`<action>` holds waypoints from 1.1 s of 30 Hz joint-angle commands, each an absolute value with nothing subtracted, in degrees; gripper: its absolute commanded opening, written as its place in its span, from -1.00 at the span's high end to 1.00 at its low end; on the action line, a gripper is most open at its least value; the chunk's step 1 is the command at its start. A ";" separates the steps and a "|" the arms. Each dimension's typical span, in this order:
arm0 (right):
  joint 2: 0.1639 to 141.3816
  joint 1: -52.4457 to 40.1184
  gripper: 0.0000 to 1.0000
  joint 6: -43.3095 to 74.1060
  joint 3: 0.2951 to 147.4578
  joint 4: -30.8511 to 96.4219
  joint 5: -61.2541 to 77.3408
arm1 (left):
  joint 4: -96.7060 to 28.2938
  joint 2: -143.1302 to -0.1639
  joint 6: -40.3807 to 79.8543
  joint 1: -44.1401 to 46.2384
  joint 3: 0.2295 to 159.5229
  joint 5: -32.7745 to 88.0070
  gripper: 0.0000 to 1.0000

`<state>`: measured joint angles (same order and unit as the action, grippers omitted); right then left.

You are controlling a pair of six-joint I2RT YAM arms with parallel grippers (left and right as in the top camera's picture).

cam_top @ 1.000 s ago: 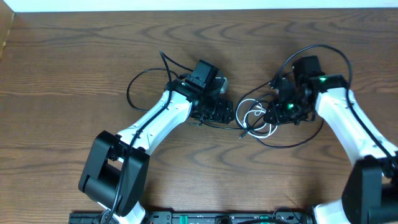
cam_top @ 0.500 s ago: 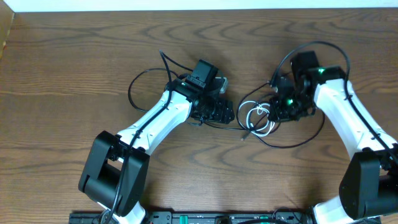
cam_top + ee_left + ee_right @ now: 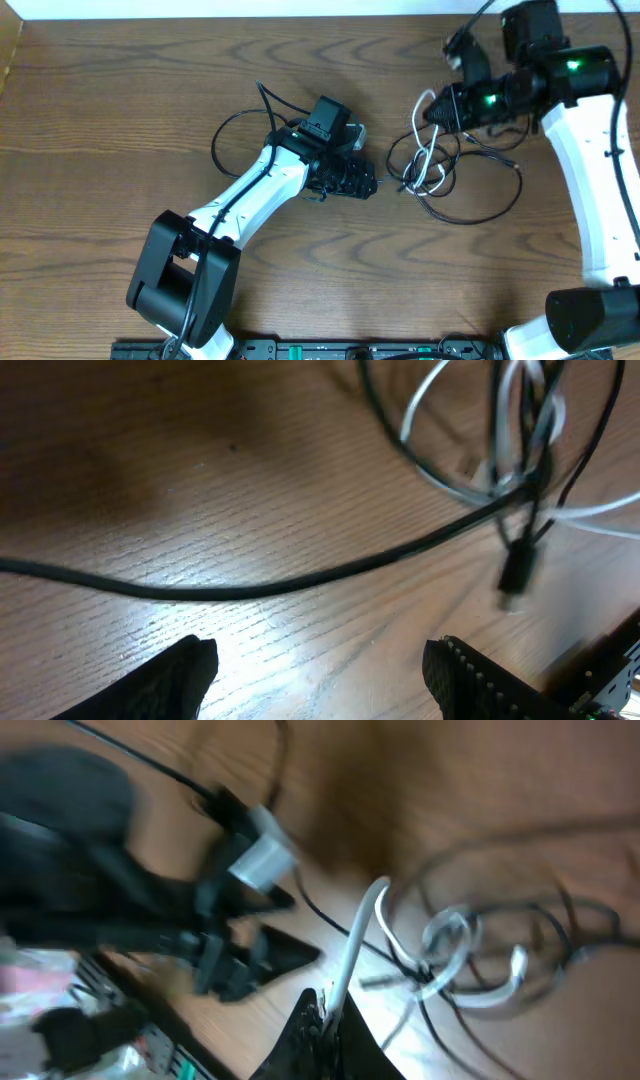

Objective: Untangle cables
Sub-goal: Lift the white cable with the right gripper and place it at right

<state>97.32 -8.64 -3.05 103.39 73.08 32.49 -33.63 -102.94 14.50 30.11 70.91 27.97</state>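
Note:
The white cable [image 3: 428, 160] and the black cable [image 3: 487, 205] lie tangled on the wooden table right of centre. My right gripper [image 3: 432, 108] is shut on the white cable and holds a strand of it raised above the tangle; the right wrist view shows the cord [image 3: 362, 930] clamped between the closed fingers [image 3: 328, 1018]. My left gripper [image 3: 368, 184] is open and empty just left of the tangle. In the left wrist view its fingers [image 3: 320, 672] stand apart over bare wood, with the black cable [image 3: 260, 590] crossing ahead and a small plug end [image 3: 515, 572] hanging in the knot.
A thicker black wire [image 3: 218, 140] fixed to the left arm loops out over the table on its far left side. The table's far edge [image 3: 300, 16] meets a white wall. The left arm's gripper body [image 3: 150, 910] shows blurred in the right wrist view.
My right gripper has risen and moved toward the far edge, pulling the white cable up. The left arm has stayed still.

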 commanded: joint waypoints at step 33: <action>94.50 -0.01 0.98 17.08 119.17 62.02 5.26 | -35.90 -103.18 13.34 30.20 71.48 23.11 -0.41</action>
